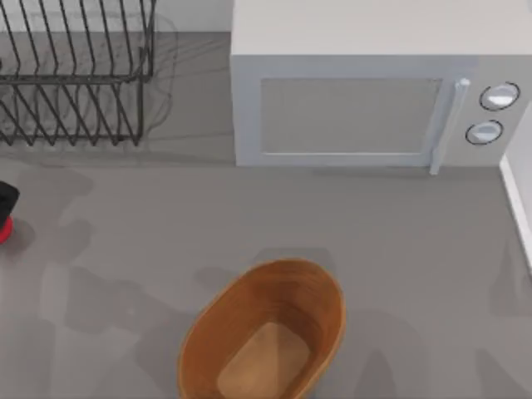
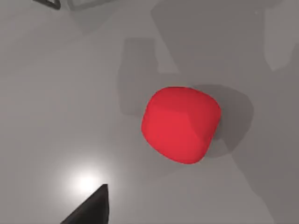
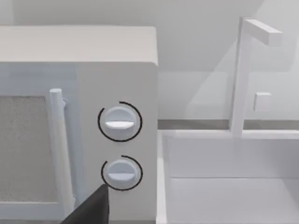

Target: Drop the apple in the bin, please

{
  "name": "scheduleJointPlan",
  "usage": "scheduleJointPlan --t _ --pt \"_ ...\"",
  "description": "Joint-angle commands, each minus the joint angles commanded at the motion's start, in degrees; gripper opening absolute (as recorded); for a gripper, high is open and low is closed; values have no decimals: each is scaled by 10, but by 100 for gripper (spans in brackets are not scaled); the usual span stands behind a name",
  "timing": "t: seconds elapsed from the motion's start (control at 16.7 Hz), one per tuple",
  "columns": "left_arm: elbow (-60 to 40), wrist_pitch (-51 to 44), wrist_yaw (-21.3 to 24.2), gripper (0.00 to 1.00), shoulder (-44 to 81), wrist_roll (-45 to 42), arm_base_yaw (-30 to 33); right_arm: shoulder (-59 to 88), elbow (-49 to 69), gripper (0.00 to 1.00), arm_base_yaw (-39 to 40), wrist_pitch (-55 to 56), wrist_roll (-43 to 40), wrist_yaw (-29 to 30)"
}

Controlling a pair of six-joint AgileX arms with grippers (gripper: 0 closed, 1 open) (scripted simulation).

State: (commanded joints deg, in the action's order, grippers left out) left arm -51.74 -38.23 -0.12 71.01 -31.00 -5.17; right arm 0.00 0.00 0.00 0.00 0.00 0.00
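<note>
The apple is a small bright red ball resting on the grey table, and in the top view the apple peeks in at the far left edge. My left gripper hangs just above it at that edge, apart from the fruit, with nothing in it. The bin, an oval orange-brown wooden basket with smooth walls, stands at the front middle of the table, well to the right of the apple. A dark part of my right gripper shows in the right wrist view, facing the microwave's knobs.
A black wire rack stands at the back left. A white microwave takes up the back middle and right, and a white sink with a tap sits beside it. Bare grey tabletop lies between the apple and the bin.
</note>
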Motion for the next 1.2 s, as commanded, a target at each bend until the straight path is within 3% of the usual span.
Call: scheduleJointPlan --t 0.3,0.6,1.2 --pt "-184 -138 -2 100 249 -110 -20 0 0 100 0 0 0 0" --pt "-312 -217 -3 100 405 -181 -33 0 0 100 0 0 0 0" --pt "-323 -208 -3 100 443 -194 -35 0 0 100 0 0 0 0"
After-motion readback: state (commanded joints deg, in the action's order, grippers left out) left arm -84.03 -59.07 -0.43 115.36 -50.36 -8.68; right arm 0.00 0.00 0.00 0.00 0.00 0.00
